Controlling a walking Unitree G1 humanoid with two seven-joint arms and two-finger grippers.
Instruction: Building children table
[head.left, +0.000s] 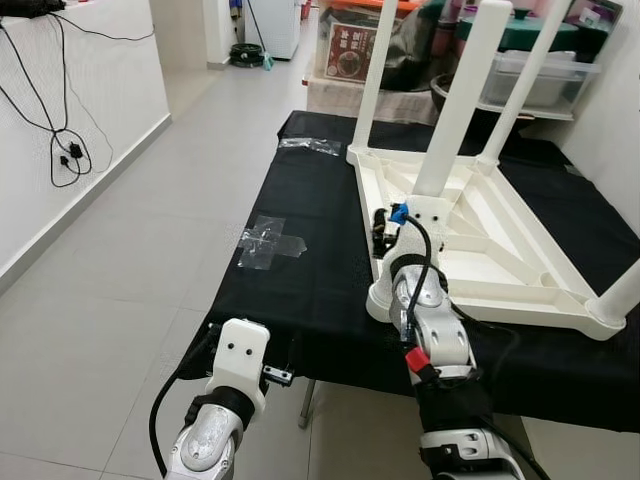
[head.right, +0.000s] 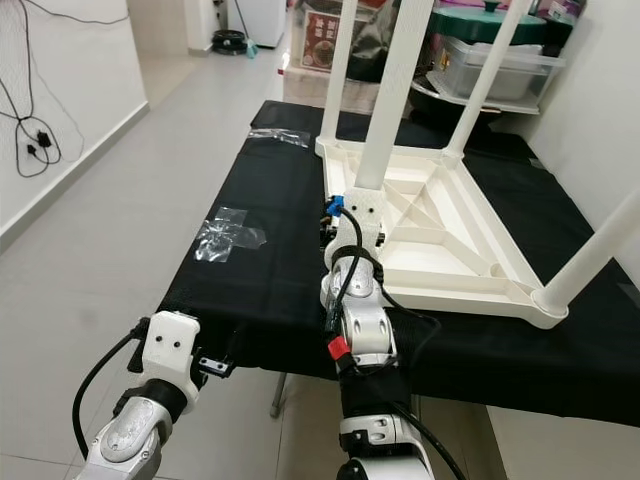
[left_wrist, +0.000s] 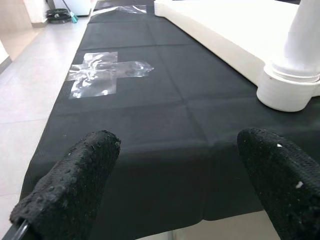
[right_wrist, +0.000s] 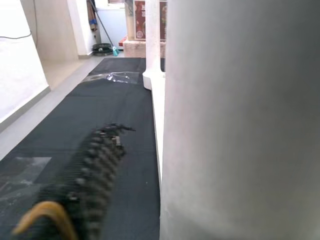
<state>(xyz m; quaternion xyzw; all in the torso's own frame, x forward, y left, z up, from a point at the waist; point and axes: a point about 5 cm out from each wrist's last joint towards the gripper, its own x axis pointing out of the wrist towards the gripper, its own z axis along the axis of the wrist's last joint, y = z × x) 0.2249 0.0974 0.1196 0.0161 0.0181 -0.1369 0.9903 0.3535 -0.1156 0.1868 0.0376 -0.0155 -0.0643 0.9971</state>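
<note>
Right tool (head.left: 385, 232) reaches forward over the worktop (head.left: 300, 290) to the near-left leg (head.left: 455, 100) of the upturned children's table (head.left: 480, 250), well above where the leg meets its socket. In the right wrist view the white leg (right_wrist: 240, 120) stands beside one black finger (right_wrist: 95, 170) with a gap showing between them, but whether the tool is clamped on it or merely beside it I cannot tell. Left tool (left_wrist: 175, 180) hovers at the near edge of the worktop, at about 7 o'clock from the table, its two padded fingers (left_wrist: 75, 185) spread wide with nothing between them.

The table lies top-down on the black cloth, toward 1 o'clock from the robot, with four legs pointing up; the near-right leg (head.left: 625, 290) sits at 3 o'clock. A cross of clear tape (head.left: 268, 242) is stuck to the cloth at about 10 o'clock from the table's near-left corner.

By its look the table is moulded white plastic: probably light, rigid and smooth, so it may slide on the cloth if pushed sideways. The legs are round and glossy, likely slippery to grip high up. A hold close to the socket (left_wrist: 290, 87), squeezing across the leg, seems soundest, while the ribbed frame rim offers the free tool a place to steady the piece.
</note>
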